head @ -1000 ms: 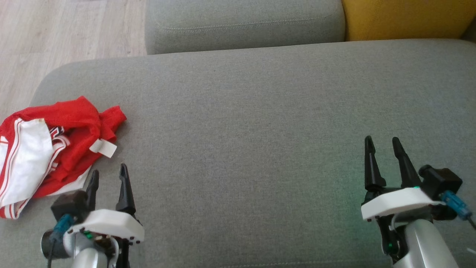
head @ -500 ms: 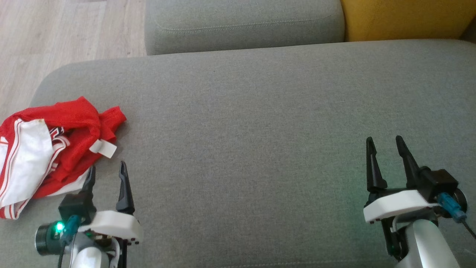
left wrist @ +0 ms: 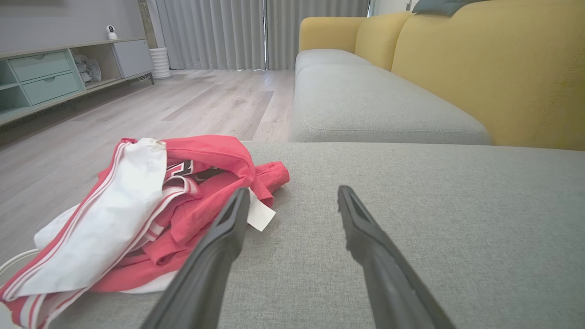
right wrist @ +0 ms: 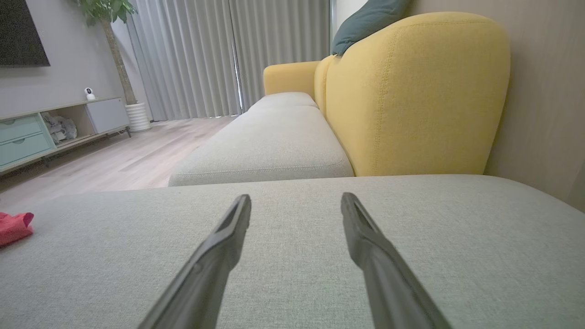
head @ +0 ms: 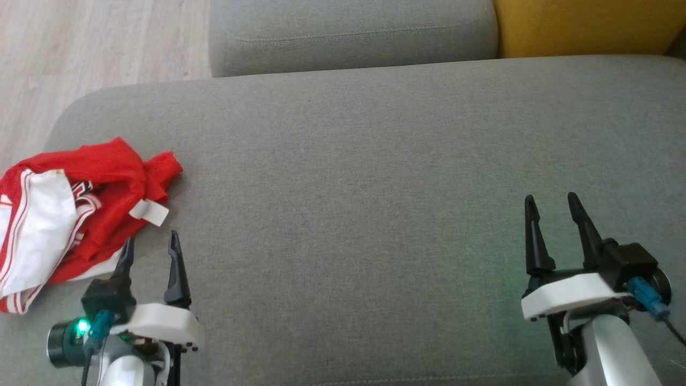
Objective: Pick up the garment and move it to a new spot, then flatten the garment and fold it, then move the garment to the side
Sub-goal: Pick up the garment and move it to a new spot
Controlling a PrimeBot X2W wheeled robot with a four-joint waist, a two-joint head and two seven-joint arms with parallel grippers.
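A crumpled red and white garment (head: 75, 209) with a white tag lies at the left end of the grey cushion (head: 364, 177), partly over its edge. The left wrist view shows the garment (left wrist: 137, 214) just left of and ahead of the fingers. My left gripper (head: 151, 241) stands open just right of the garment's near edge, with nothing between its fingers. My right gripper (head: 552, 202) is open over bare cushion at the far right. A red corner of the garment (right wrist: 13, 226) shows at the left edge of the right wrist view.
A second grey seat cushion (head: 348, 32) lies beyond the first, with a yellow sofa back (head: 584, 27) at the top right. Wooden floor (head: 80, 48) runs past the cushion's left end. A low cabinet (left wrist: 45, 77) stands across the room.
My left gripper has rolled slightly and edged left toward the garment. The right gripper has shifted only a little. The garment lies as before.
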